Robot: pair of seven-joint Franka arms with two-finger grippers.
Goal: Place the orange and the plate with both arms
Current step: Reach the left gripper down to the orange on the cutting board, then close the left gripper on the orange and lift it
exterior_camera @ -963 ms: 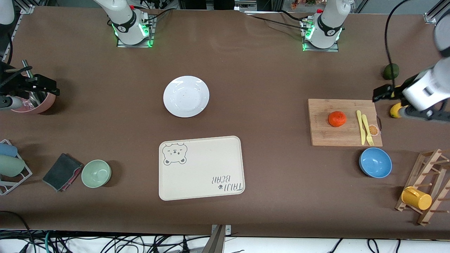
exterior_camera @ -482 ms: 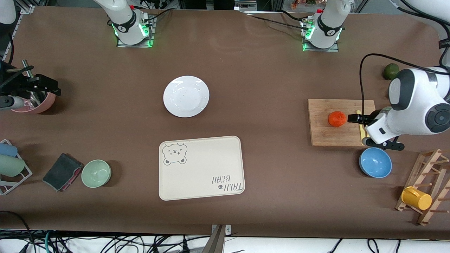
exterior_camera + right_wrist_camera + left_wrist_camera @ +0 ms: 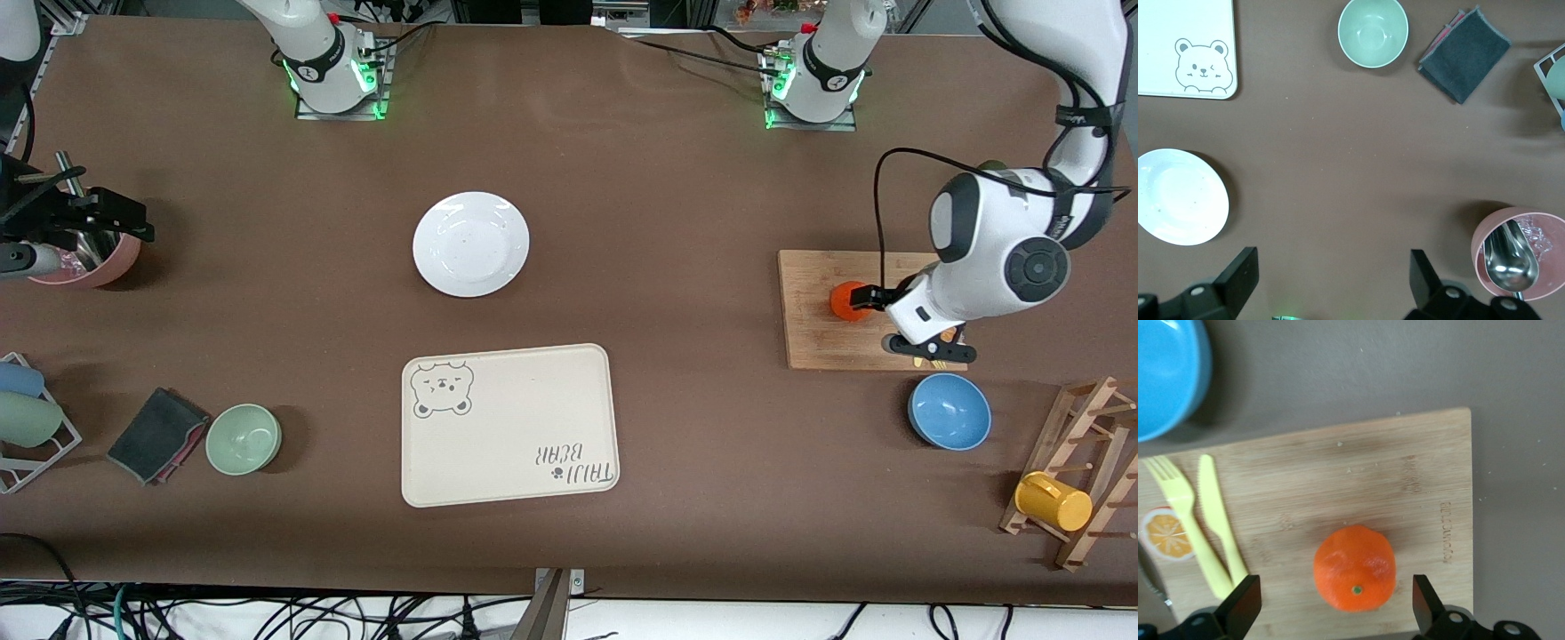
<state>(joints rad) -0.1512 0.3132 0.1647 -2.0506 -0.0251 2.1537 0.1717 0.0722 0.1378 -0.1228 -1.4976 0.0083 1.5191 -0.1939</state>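
Note:
The orange (image 3: 846,300) lies on a wooden cutting board (image 3: 818,342) toward the left arm's end of the table. My left gripper (image 3: 898,322) is open and still well above the board and the orange. In the left wrist view the orange (image 3: 1354,568) lies below the spread fingers of the left gripper (image 3: 1336,613), untouched. The white plate (image 3: 470,244) lies empty on the table, farther from the front camera than the cream tray. My right gripper (image 3: 107,218) waits open at the right arm's end of the table; in the right wrist view it (image 3: 1331,283) is empty and the plate (image 3: 1179,197) is off to one side.
A cream bear tray (image 3: 508,425) lies mid-table. A yellow fork and knife (image 3: 1211,520) lie on the board beside the orange. A blue bowl (image 3: 949,411), a green bowl (image 3: 244,438), a grey cloth (image 3: 158,434), a pink bowl with scoop (image 3: 1515,257) and a rack with a yellow mug (image 3: 1053,502) stand around.
My left arm has swung in from the table's end over the cutting board and come down toward the orange. The right arm has not moved.

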